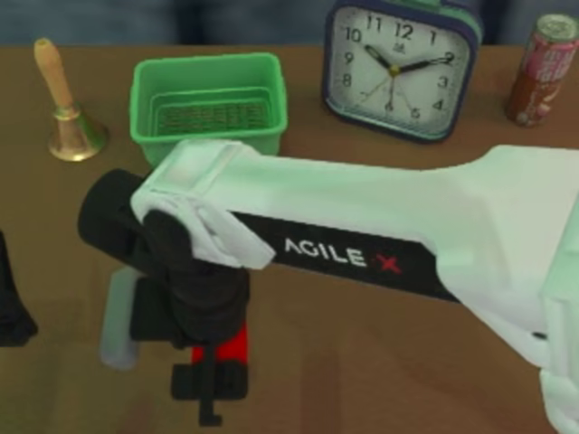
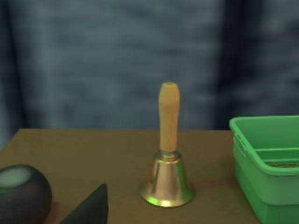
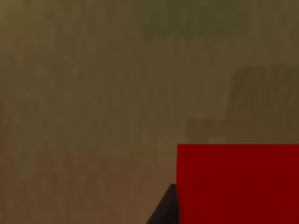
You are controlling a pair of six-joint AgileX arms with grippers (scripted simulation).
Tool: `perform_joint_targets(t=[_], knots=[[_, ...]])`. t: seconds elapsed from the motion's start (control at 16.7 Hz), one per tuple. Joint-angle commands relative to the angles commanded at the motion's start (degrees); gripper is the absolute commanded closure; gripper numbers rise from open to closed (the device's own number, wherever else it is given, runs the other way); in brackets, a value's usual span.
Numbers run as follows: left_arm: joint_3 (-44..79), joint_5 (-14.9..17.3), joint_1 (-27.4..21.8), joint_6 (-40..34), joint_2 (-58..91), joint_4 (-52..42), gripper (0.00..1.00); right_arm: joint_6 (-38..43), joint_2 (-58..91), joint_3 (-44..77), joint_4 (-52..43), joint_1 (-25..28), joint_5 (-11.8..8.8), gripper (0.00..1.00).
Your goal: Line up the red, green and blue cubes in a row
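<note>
The red cube (image 1: pixel 233 347) shows as a bright red patch under my right gripper (image 1: pixel 210 380) near the table's front, left of centre. My right arm reaches across from the right, and its gripper is shut on the cube. In the right wrist view the red cube (image 3: pixel 238 184) fills the lower corner, with one dark finger (image 3: pixel 164 210) against its side. The green and blue cubes are hidden or out of view. My left gripper (image 1: pixel 13 312) stays parked at the table's left edge.
A pale green mesh-bottomed basket (image 1: pixel 145 99) stands at the back left, with a brass hand bell (image 1: pixel 72 131) to its left. A blue alarm clock (image 1: pixel 398 68) and a drinks can (image 1: pixel 541 70) stand at the back right.
</note>
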Motion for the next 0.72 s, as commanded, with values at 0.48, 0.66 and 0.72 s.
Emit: perform_joint_targets(t=[0.48,0.66,0.72], knots=[[0.0,0.0,0.0,0.0,0.0,0.0,0.0,0.03,1.97,-5.96,7.46,0.2,0.05,1.0],[0.0,0.0,0.0,0.0,0.0,0.0,0.0,0.03,1.97,-5.96,7.46,0.2,0.05,0.77],[0.0,0.0,0.0,0.0,0.0,0.0,0.0,0.03,1.97,-5.96,7.46,0.2,0.05,0.7]])
